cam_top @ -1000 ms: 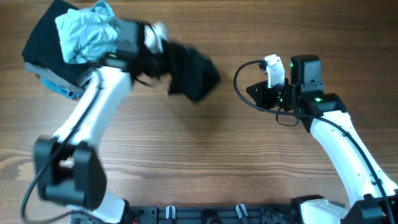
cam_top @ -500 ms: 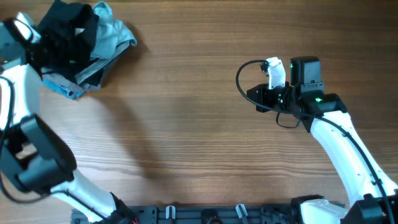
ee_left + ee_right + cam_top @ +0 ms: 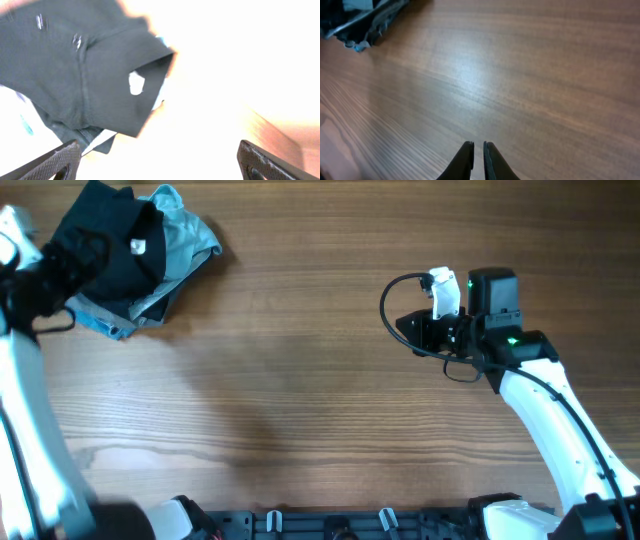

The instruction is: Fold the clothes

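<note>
Just beyond the left claw (image 3: 159,159), spread wide and empty, lies the black shirt (image 3: 70,75).

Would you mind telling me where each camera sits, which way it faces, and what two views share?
Overhead: above the table, looking straight down; left arm and right arm show.
Left wrist: looks down on the black shirt; open left gripper frames it.
Right wrist: low, looking along the table toward the clothes pile; shut right gripper below.
Shared: overhead and left wrist show the shirt's white tag.

Brown wood-grain table (image 3: 300,410), evenly lit w/ soft glare near ctr.
</note>
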`<state>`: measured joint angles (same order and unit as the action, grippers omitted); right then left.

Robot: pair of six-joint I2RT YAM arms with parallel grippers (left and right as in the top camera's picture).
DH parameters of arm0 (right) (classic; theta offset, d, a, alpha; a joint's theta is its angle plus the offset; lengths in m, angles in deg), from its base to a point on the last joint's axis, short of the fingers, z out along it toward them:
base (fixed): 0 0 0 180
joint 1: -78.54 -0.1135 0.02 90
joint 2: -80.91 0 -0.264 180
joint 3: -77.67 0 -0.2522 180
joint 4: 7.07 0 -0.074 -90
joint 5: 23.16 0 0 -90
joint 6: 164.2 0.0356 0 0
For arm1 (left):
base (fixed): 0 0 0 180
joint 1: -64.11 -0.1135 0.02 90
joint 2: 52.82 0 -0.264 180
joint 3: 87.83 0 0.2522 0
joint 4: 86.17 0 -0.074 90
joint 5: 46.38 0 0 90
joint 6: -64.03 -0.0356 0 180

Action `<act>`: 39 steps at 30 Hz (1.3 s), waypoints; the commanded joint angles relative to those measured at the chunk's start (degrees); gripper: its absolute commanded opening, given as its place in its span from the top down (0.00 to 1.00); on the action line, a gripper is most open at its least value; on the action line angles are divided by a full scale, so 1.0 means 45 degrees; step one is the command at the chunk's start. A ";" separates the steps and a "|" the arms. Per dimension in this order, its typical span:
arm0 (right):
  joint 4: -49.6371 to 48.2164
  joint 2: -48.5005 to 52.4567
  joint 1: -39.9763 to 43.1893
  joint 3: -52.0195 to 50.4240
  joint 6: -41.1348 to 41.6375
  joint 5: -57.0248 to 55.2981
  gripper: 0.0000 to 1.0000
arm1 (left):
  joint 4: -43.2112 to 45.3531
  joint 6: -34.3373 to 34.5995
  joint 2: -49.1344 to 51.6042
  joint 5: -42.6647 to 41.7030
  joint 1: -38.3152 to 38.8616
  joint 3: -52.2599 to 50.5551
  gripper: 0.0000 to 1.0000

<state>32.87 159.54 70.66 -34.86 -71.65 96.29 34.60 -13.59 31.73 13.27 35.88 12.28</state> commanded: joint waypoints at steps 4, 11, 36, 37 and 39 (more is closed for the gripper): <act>-0.0525 -0.2846 0.0010 0.0272 -0.0068 -0.0636 0.79 | -0.2803 -0.5396 -0.4109 0.0151 0.1132 0.0034 0.00; 0.0151 -0.8699 0.0010 0.0539 0.0899 -0.1593 0.00 | -0.5688 -0.5416 -0.6819 0.3483 0.2390 0.0029 0.00; 0.0097 -1.0584 0.0010 -0.1428 -0.2623 -0.2555 0.00 | -0.5683 -0.5416 -0.7019 0.3483 0.2390 0.0029 0.00; -0.0291 -1.0987 0.0010 -0.1923 -0.2856 -0.2560 0.00 | -0.5683 -0.5416 -0.7019 0.3483 0.2390 0.0029 0.00; -0.1132 -1.2551 0.0010 -0.3667 -0.2992 -0.2599 0.00 | -0.5683 -0.5416 -0.7019 0.3483 0.2390 0.0029 0.00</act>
<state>30.55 110.47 70.68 -43.78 -79.87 85.60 8.85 -36.89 0.12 28.79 46.39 12.41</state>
